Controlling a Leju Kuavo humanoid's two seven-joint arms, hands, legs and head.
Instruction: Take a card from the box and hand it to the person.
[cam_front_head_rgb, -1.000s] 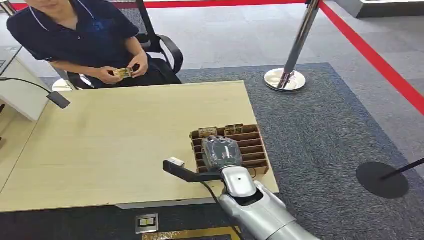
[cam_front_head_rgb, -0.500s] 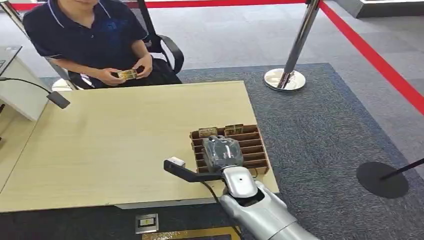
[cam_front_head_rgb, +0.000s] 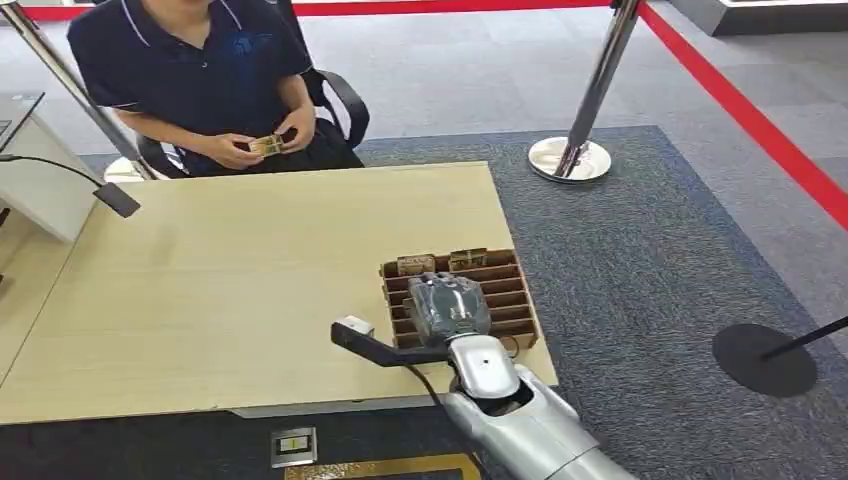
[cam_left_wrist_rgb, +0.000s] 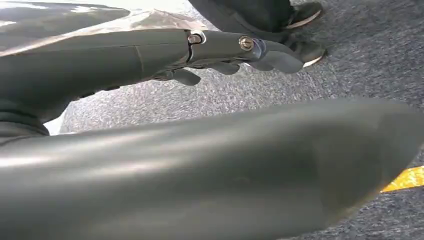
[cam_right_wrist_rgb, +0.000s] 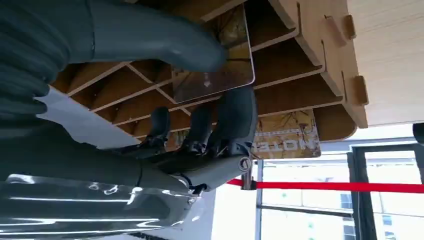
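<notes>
Right hand (cam_right_wrist_rgb: 200, 95) is pinching a card (cam_right_wrist_rgb: 215, 70) between thumb and fingers inside the slotted wooden box (cam_front_head_rgb: 520, 305) at the table's near right corner; the thin card is at risk of catching on a divider and slipping

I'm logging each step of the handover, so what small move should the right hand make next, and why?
Probably lift straight up. The right hand pinches a card between thumb and fingers while the card's lower part sits in a slot of the box. Raising it should free the card before it is carried to the person across the table.
</notes>
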